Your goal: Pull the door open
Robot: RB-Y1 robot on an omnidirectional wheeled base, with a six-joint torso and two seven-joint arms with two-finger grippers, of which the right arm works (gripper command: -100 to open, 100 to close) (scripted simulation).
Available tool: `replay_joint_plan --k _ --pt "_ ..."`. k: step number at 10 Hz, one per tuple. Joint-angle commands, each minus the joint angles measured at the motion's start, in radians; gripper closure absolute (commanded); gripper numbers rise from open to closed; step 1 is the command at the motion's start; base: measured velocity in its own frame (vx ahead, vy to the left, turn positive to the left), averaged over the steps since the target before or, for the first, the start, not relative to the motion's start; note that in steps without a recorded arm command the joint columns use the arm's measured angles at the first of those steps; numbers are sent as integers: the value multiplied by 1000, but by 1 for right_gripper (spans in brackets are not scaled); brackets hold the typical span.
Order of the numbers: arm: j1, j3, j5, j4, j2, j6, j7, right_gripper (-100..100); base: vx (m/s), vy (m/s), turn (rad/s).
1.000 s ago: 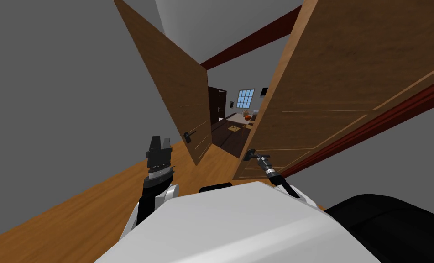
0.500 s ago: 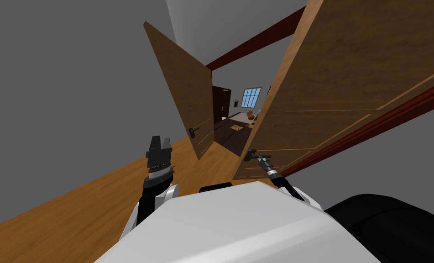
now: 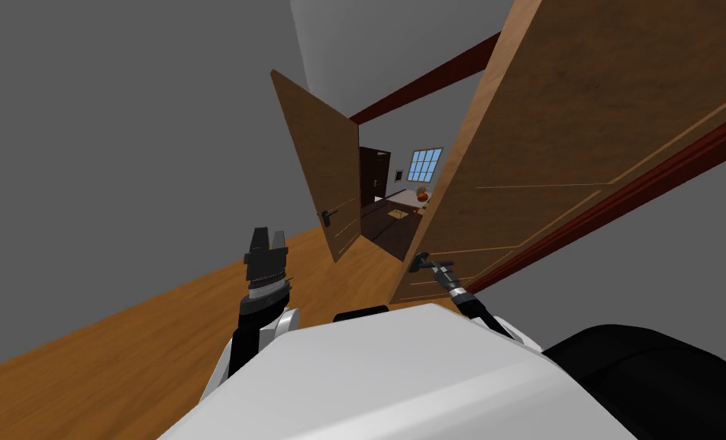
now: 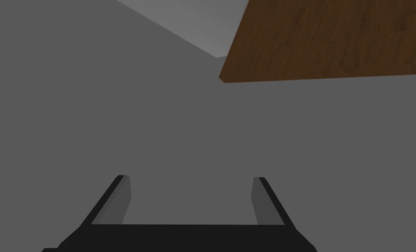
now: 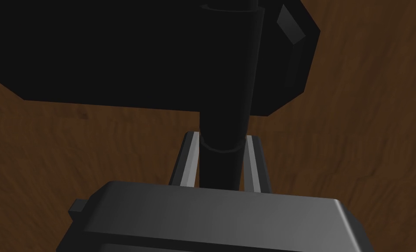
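Observation:
A brown wooden door leaf (image 3: 582,130) stands ajar on my right. Low on its near edge is a black lever handle (image 3: 421,259), and my right gripper (image 3: 427,263) is shut on it. In the right wrist view the two fingers (image 5: 189,159) press the sides of the black handle bar (image 5: 225,131), with the dark handle plate (image 5: 115,48) and brown door face (image 5: 368,131) behind. My left gripper (image 3: 266,238) is raised on my left, open and holding nothing (image 4: 190,197), facing a grey wall.
A second brown leaf (image 3: 323,168) with its own dark handle (image 3: 328,216) stands open to the left of the gap. Through the gap are a table (image 3: 404,200), a window (image 3: 425,164) and a dark red door frame (image 3: 430,76). The floor (image 3: 124,336) is wood; grey walls stand on both sides.
The left leaf now looks narrower and farther right, its near edge swung away from me. The view has shifted slightly. My right gripper keeps its hold on the handle; the left arm is still.

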Motion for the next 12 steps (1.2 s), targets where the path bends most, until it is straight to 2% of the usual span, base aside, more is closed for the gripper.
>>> replay_joint_plan --k 1,8,9,10,12 --pt "4 4 0 5 -8 -16 -7 100 -194 -49 143" --pt "29 26 0 39 -55 -101 -42 100 -198 -58 142" --pt "31 28 0 42 -60 -109 -45 100 -179 -50 109" --pt "29 31 2 36 -55 -99 -41 100 -73 -12 25" --pt "32 39 4 48 -64 -118 -50 100 -148 -59 136"
